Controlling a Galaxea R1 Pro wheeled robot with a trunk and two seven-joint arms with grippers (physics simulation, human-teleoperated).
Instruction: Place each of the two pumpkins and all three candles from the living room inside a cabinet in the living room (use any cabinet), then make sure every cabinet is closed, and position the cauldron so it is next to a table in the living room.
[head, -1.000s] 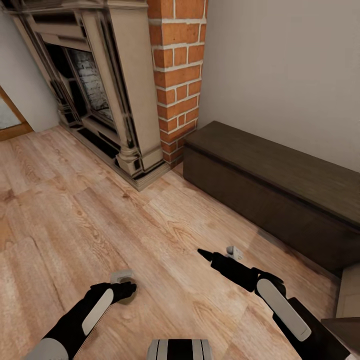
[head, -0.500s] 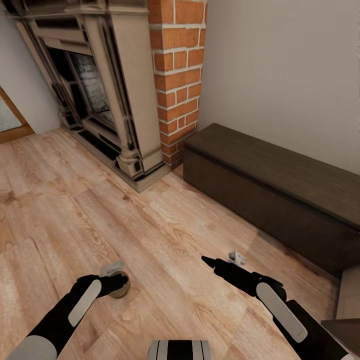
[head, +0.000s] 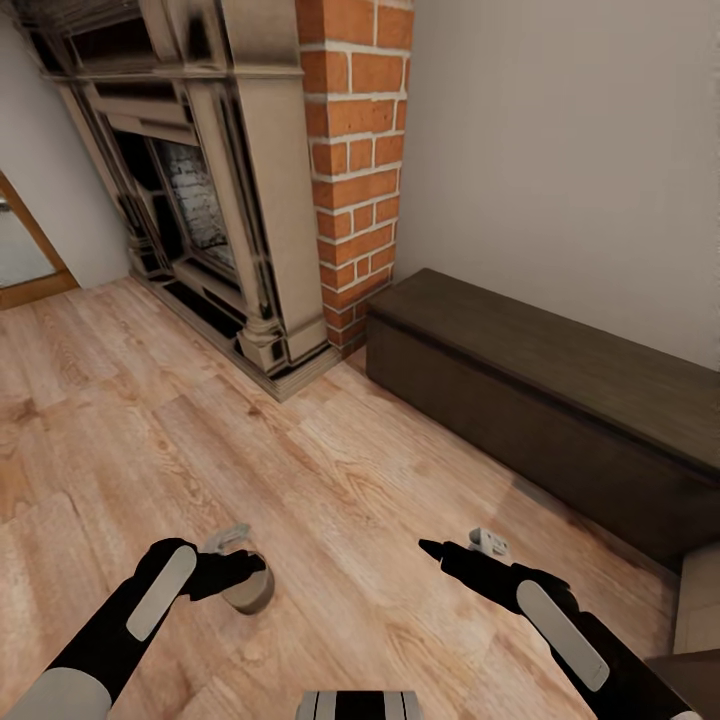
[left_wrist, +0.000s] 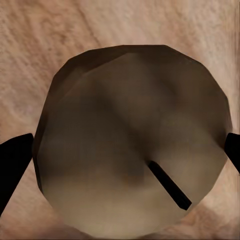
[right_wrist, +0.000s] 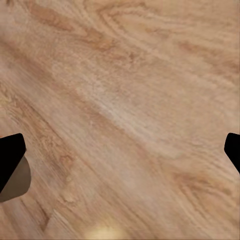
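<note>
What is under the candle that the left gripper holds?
Under the candle in the left gripper lies bare wooden floor. The candle's own body hides the patch directly beneath it.

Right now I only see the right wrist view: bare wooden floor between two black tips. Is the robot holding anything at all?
Observer: Yes. The left tool is shut on a squat tan candle.
Operator: Is a cupboard nearby?
Observer: A long, low dark-brown cabinet stands against the wall on the robot's right, closed.
Operator: What else is around?
Observer: A fireplace with a red-brick column stands ahead.
</note>
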